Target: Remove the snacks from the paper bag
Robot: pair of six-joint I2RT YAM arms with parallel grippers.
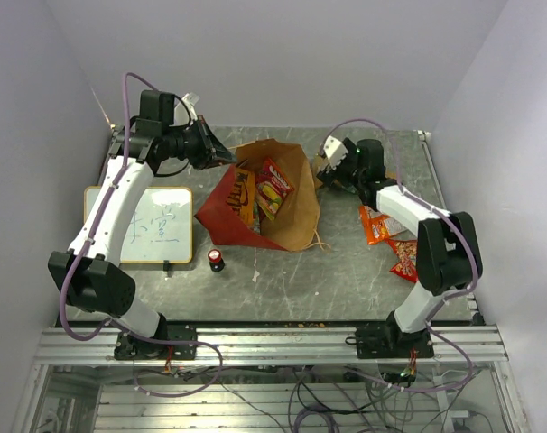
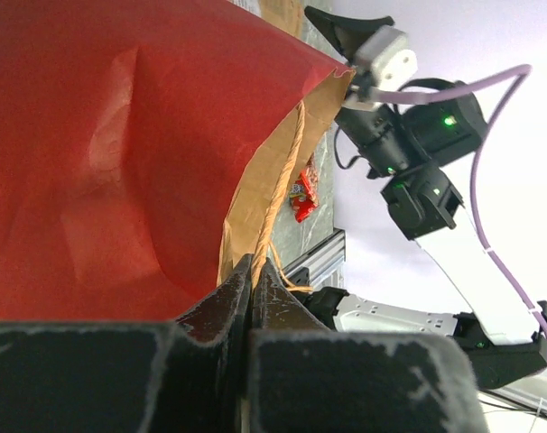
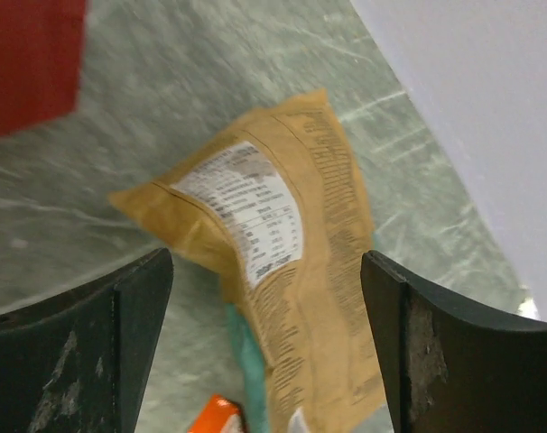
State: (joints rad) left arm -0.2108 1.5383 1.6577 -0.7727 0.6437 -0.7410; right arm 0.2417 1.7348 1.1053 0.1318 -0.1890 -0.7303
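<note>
The paper bag (image 1: 296,212) lies on its side mid-table, red outside (image 2: 102,153), brown inside, mouth held up. My left gripper (image 1: 225,154) is shut on its twisted cord handle (image 2: 278,189) at the bag's back left rim. An orange packet (image 1: 245,195) and a red chip bag (image 1: 274,187) lie inside. My right gripper (image 1: 325,170) hovers just right of the bag, open (image 3: 266,266). Below its fingers a tan-orange packet (image 3: 282,271) with a white nutrition label lies loose on the table, over a teal pack (image 3: 245,352). Two red-orange snacks (image 1: 375,224) (image 1: 405,258) lie further right.
A white board with writing (image 1: 152,225) lies at the left. A small red-and-black cylinder (image 1: 216,260) stands in front of the bag. Grey walls close in on both sides and the back. The aluminium rail (image 1: 273,343) runs along the near edge.
</note>
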